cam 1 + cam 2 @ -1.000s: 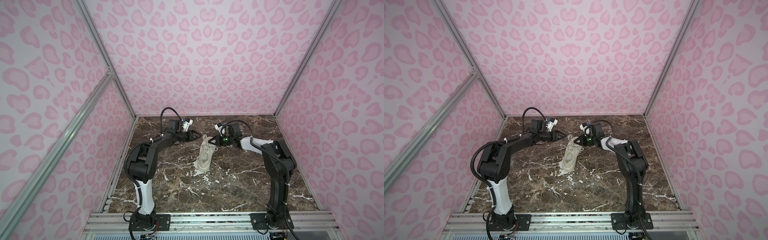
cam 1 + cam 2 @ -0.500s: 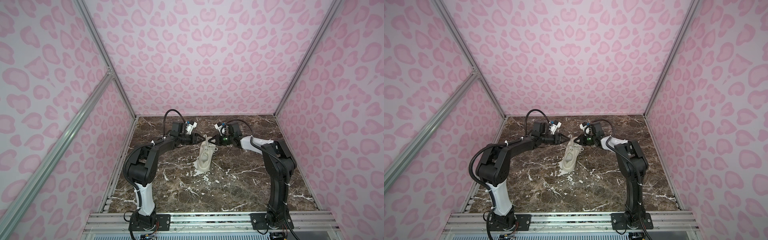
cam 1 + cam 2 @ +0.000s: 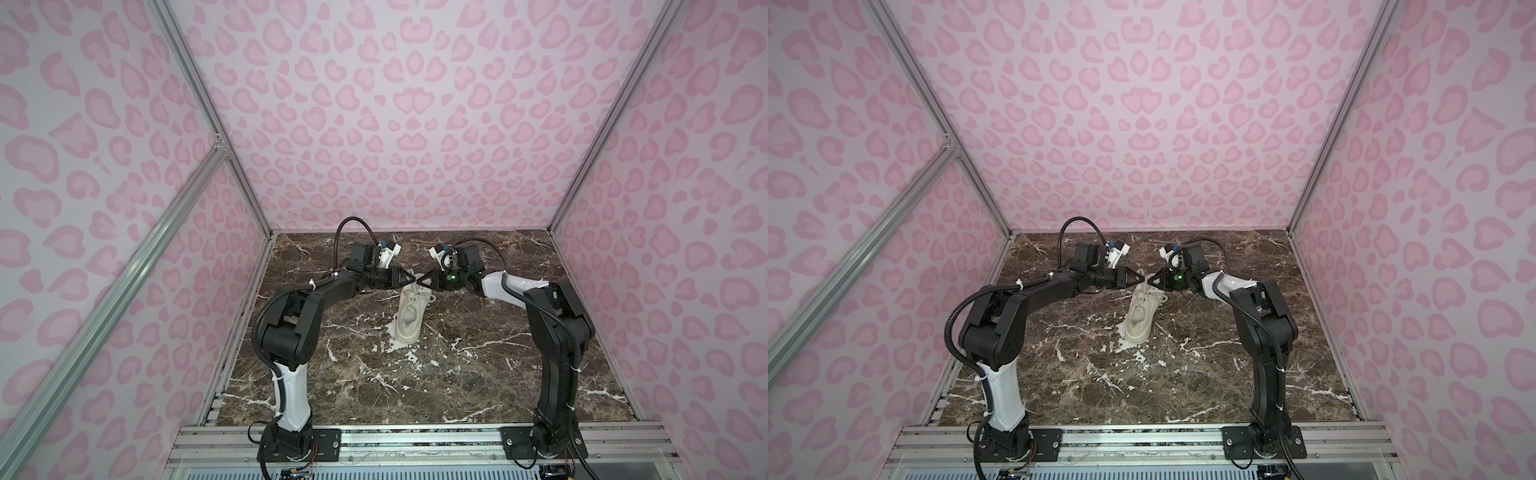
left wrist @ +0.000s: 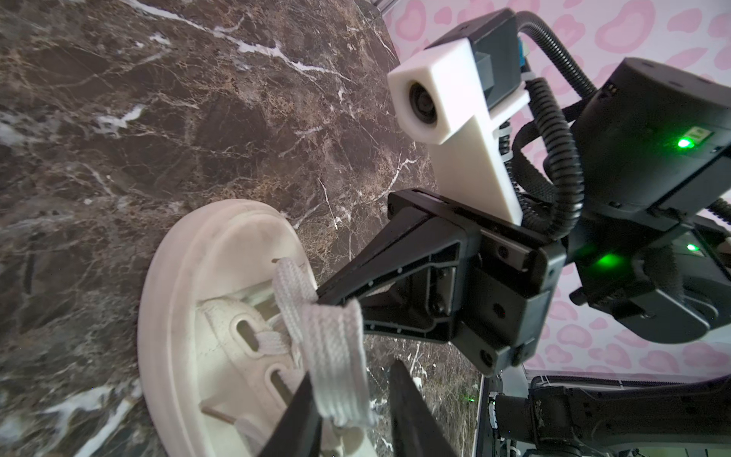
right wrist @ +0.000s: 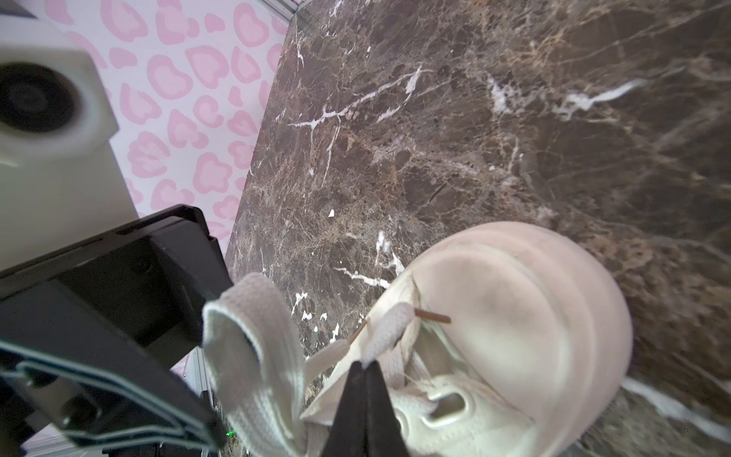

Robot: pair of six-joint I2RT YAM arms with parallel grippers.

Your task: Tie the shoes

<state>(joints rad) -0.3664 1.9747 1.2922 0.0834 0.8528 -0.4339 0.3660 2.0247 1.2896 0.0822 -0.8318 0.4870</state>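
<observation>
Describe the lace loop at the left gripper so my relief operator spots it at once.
On the dark marble table, find the cream sneaker, both grippers meeting above its toe. The lace loop stands between the parted fingers of the left gripper. It is a broad doubled-over band, unlike the single strand pinched by the right gripper.

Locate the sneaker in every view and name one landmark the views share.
Top view: sneaker, centre of the marble table.
Top view: sneaker, same spot.
Left wrist: its toe end, close up.
Right wrist: its toe end, close up.
Shared landmark: lace pinched by the right gripper above the toe.
</observation>
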